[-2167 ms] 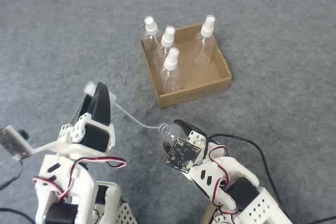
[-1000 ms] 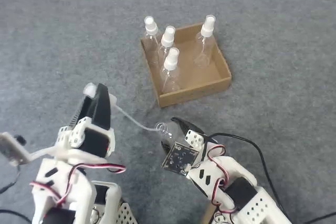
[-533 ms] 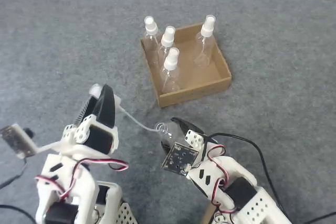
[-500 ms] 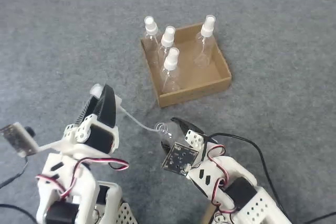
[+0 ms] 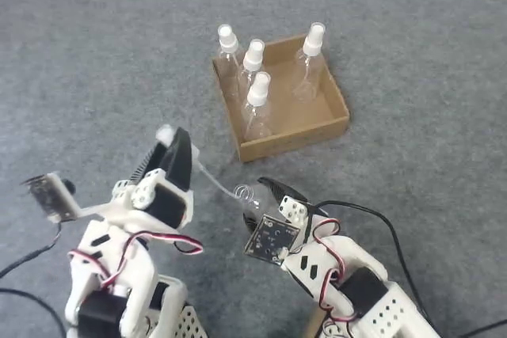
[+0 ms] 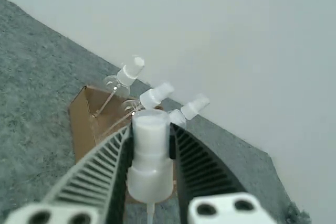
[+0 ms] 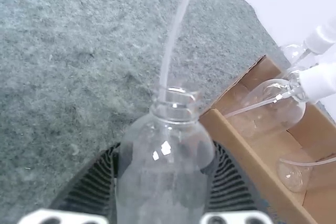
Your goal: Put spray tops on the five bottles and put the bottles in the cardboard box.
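Left hand (image 6: pixel 150 129) grips spray top (image 6: pixel 151 169), right hand (image 7: pixel 164 179) grips clear bottle (image 7: pixel 165 153).

No words, numbers, labels or signs can be read anywhere. The cardboard box (image 5: pixel 293 142) has plain brown walls, and the bottles (image 5: pixel 257 108) are clear and carry no legible print.

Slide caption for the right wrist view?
Right gripper holds a capless clear bottle, a dip tube at its neck, cardboard box beyond.
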### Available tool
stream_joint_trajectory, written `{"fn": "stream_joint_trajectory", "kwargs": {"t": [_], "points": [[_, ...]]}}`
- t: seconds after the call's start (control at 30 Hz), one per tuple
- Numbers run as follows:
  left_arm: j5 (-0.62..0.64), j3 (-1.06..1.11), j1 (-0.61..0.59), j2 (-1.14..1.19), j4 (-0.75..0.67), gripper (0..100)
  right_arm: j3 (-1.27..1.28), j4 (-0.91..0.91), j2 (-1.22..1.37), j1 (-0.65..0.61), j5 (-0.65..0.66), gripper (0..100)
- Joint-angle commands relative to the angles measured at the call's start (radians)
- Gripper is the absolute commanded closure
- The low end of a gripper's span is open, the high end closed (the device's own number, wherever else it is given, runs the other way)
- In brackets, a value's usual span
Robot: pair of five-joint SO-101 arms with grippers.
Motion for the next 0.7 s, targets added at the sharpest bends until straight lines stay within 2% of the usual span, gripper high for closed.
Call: {"fn": "stream_joint_trajectory", "kwargs": {"t": [0.0, 0.37, 0.67], "points": [[-0.037, -0.004, 0.054, -0.018, -0.017, 99, 0.0, -0.028, -0.027, -0.001, 0.009, 96.9], [-0.038, 0.015, 0.064, -0.017, -0.025, 99, -0.005, -0.03, -0.027, -0.001, 0.009, 96.9], [-0.109, 0.101, 0.071, -0.017, -0.13, 99, -0.012, -0.028, -0.027, 0.001, 0.008, 96.9]]}}
